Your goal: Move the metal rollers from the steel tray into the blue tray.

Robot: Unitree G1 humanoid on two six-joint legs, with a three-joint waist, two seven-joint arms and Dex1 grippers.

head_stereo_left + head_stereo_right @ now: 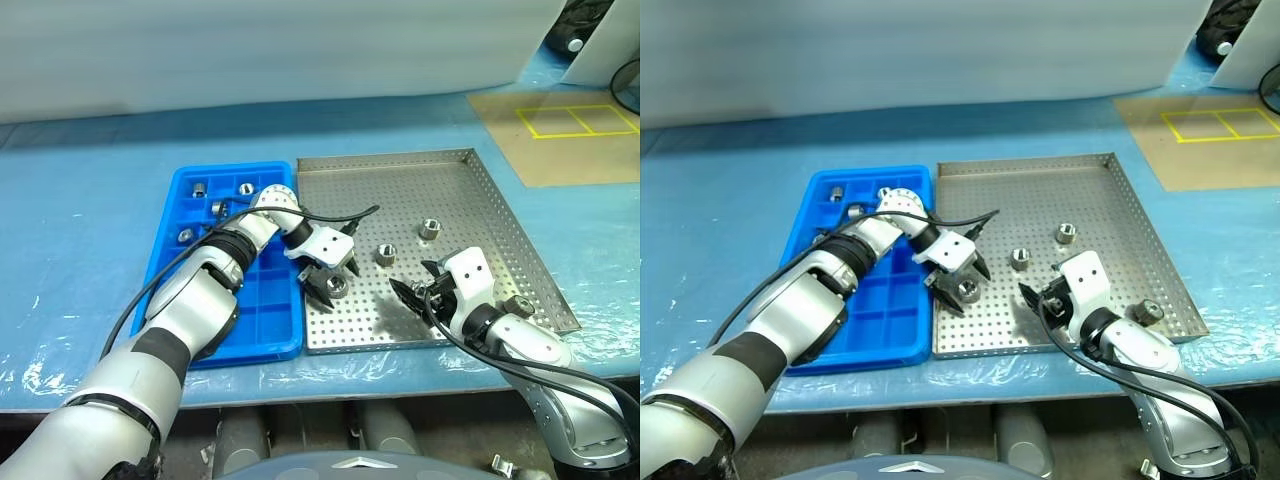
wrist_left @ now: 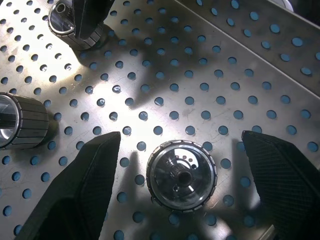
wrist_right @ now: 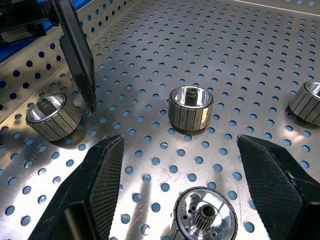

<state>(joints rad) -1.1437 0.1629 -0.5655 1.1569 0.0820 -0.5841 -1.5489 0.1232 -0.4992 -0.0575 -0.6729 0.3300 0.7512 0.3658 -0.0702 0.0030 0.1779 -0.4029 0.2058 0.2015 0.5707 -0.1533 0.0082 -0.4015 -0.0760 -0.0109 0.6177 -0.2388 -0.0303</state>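
left eye view: the steel tray (image 1: 470, 200) is a flat silver rectangle with low raised rims and a floor of small round holes. it lies on a table covered in glossy blue sheet (image 1: 90, 190), its left rim touching the blue tray (image 1: 170, 245), a bright plastic grid of square compartments. four metal rollers (image 1: 199, 187) sit in the blue tray's far compartments. in the steel tray, one roller (image 1: 429, 228) stands near the middle, another (image 1: 385, 254) just nearer, and a third (image 1: 337, 286) close to the left rim between the spread black fingers of the left gripper (image 1: 334, 287), which grips nothing. the right gripper (image 1: 417, 283) hangs over the near part of the steel tray, fingers parted and empty. a further roller (image 1: 518, 306) lies by the near right corner. a tan mat with yellow lines (image 1: 570, 135) covers the table's far right, below a pale wall.

left wrist view: the ribbed, shiny roller (image 2: 182, 175) stands on end, central hole up, between two textured fingers (image 2: 75, 195), touching neither.

right wrist view: wide-apart cross-hatched fingers (image 3: 97, 185) frame a roller with a small toothed hub (image 3: 205, 216); another ribbed one (image 3: 190, 107) stands beyond.
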